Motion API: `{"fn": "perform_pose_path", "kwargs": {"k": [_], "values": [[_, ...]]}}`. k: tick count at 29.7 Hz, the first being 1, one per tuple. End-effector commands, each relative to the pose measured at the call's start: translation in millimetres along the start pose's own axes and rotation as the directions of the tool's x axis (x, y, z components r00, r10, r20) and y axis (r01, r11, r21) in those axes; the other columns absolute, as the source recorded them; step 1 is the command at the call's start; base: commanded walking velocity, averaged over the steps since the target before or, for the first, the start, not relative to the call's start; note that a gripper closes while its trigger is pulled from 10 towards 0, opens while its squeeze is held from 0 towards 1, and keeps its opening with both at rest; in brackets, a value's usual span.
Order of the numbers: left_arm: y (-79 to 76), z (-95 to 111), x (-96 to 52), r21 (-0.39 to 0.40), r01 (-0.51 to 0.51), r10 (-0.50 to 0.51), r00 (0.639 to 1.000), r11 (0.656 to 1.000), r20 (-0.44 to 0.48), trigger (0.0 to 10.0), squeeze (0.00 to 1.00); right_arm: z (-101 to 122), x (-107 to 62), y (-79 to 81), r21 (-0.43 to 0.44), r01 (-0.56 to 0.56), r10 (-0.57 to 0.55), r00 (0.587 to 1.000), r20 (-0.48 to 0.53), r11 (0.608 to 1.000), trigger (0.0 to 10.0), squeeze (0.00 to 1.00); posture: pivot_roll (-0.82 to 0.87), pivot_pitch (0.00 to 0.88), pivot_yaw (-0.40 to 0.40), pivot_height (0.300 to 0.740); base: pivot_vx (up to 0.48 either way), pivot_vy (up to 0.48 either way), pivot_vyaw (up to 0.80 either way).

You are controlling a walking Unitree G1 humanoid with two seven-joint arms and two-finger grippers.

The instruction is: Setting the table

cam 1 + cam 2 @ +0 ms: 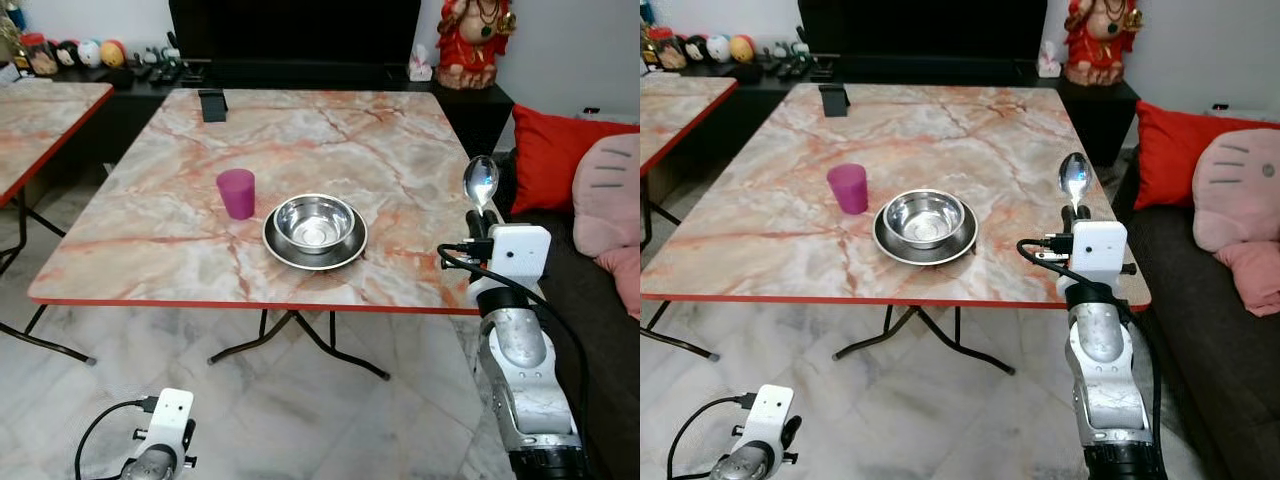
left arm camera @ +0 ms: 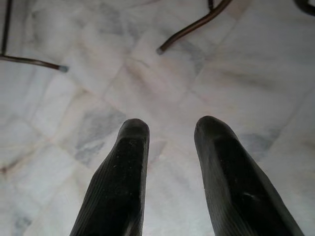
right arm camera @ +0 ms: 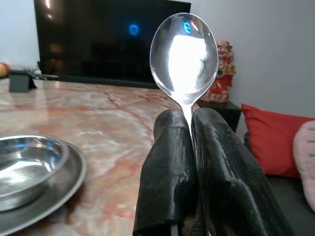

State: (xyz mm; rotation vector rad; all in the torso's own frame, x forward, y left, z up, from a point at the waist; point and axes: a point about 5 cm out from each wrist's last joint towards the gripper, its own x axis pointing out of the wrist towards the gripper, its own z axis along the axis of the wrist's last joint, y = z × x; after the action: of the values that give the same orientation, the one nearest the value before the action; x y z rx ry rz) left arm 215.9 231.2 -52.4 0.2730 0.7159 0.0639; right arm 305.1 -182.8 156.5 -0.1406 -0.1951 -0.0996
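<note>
A steel spoon stands upright in my right gripper, which is shut on its handle at the table's right front corner. Its shiny bowl rises above the two black fingers. A steel bowl sits in a steel plate near the front middle of the marble table. A pink cup stands just left of the plate. My left gripper hangs low over the floor, open with nothing between its fingers.
A dark phone stand sits at the table's far edge. A sofa with a red cushion and a pink cushion lies to the right. A second marble table stands at left. Black table legs cross underneath.
</note>
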Motion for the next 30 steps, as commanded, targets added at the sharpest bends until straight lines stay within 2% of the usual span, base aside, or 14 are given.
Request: {"fn": "perform_pose_path", "kwargs": {"k": [1,5,8,14,23,27,30], "values": [[1.8,-5,-1.4,0.01,0.007,-0.007,1.0,1.0,-0.021,10.0,0.0,4,2.5,-1.6,0.024,0.021,-0.022,1.0,0.015,0.999,10.0,0.0,0.01,0.004,0.017,0.74,0.0,0.0,0.0],[5.8,-5,-1.1,0.03,0.013,-0.012,1.0,0.999,-0.024,10.0,0.0,3,3.4,0.7,0.034,0.038,-0.039,0.999,0.016,0.999,10.0,0.0,0.01,0.0,0.038,0.74,0.0,0.0,0.0],[12.3,4,1.8,0.042,0.012,-0.011,1.0,0.999,-0.008,10.0,0.0,0,2.1,4.1,0.047,0.042,-0.042,0.999,0.006,0.998,10.0,0.0,0.01,0.0,0.055,0.74,0.0,0.0,0.0],[12.6,13,4.5,0.041,0.009,-0.009,1.0,0.999,0.011,10.0,0.0,-2,-0.2,8.0,0.063,0.046,-0.046,0.999,-0.004,0.997,10.0,0.0,0.01,0.0,0.043,0.74,0.0,0.0,0.0],[12.3,9,3.1,-0.016,-0.001,0.002,1.0,1.0,0.008,10.0,0.0,-2,2.4,10.1,0.061,0.034,-0.034,0.999,-0.004,0.998,10.0,0.0,0.02,0.0,0.037,0.74,0.0,0.0,0.0],[16.8,5,2.0,-0.007,-0.009,0.009,1.0,1.0,-0.002,10.0,0.0,-2,2.1,12.6,0.064,0.029,-0.029,1.0,-0.003,0.998,10.0,0.0,0.02,0.0,0.04,0.74,0.0,0.4,0.0],[16.7,6,2.0,0.007,-0.004,0.004,1.0,1.0,-0.002,10.0,0.0,-3,1.5,12.3,0.064,0.029,-0.029,1.0,-0.004,0.998,10.0,0.0,0.01,0.0,0.039,0.74,0.0,0.0,0.0]]}}
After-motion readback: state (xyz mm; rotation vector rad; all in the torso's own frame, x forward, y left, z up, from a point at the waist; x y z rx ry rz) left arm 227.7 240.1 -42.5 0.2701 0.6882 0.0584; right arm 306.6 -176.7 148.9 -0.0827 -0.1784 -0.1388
